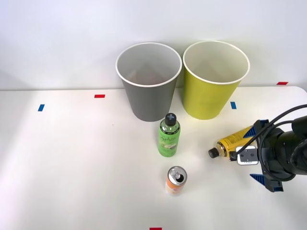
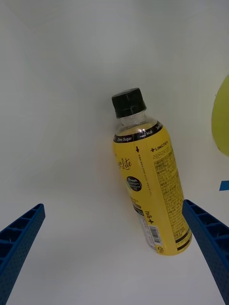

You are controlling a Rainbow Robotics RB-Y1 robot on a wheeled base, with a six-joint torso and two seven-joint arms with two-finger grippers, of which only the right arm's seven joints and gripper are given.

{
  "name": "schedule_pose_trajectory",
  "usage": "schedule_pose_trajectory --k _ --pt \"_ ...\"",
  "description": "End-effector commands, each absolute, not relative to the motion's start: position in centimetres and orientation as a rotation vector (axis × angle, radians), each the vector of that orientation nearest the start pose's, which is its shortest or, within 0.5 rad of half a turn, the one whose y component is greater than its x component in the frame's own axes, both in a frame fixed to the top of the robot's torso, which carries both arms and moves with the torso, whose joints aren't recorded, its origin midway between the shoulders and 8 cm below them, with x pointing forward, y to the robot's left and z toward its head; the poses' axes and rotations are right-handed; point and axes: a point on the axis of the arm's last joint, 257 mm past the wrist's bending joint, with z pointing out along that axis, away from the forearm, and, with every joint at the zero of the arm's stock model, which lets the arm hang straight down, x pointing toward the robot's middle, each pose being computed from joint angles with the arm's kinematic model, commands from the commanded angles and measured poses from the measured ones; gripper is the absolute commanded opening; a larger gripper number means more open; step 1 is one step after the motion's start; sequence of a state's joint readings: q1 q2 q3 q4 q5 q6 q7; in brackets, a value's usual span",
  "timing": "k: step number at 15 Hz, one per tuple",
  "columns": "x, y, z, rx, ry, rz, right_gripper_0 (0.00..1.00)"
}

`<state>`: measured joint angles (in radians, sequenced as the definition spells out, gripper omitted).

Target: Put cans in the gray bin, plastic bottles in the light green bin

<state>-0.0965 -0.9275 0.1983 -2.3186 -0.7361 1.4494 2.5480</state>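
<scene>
I have the right gripper (image 1: 261, 155) low over the white surface (image 1: 72, 158), jaws spread wide and holding nothing. The yellow bottle (image 2: 148, 178) lies on its side between the blue fingers (image 2: 210, 243), touching neither, black cap pointing away from the wrist. The gray bin (image 1: 148, 81) and light green bin (image 1: 216, 79) stand at the back, the green bottle (image 1: 169, 135) and orange-white can (image 1: 176, 180) upright before them.

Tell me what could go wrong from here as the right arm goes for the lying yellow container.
1. The yellow black-capped bottle-shaped container lies on its side, off-centre between the open right hand's fingers; closing may roll it away.
2. Its clear neck suggests plastic, so choosing the round gray bin over the yellow-green bin could mis-sort it.
</scene>
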Motion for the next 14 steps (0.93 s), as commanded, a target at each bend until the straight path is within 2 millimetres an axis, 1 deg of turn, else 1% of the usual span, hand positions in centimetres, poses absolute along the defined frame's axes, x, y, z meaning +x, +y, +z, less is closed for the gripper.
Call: schedule_pose_trajectory --k 1,3,6,8,10,14 --pt "39.3 -25.3 -22.9 -2.117 1.628 -0.537 1.0" --pt "41.0 -25.5 -23.5 -2.132 1.644 -0.532 1.0" --pt "42.5 -24.9 -24.8 -2.153 1.655 -0.534 1.0" --pt "43.2 -24.4 -25.9 -2.204 1.636 -0.568 1.0" --pt "43.6 -23.7 -26.5 -2.229 1.621 -0.584 1.0" --pt "45.3 -23.5 -27.5 -2.237 1.651 -0.59 1.0"
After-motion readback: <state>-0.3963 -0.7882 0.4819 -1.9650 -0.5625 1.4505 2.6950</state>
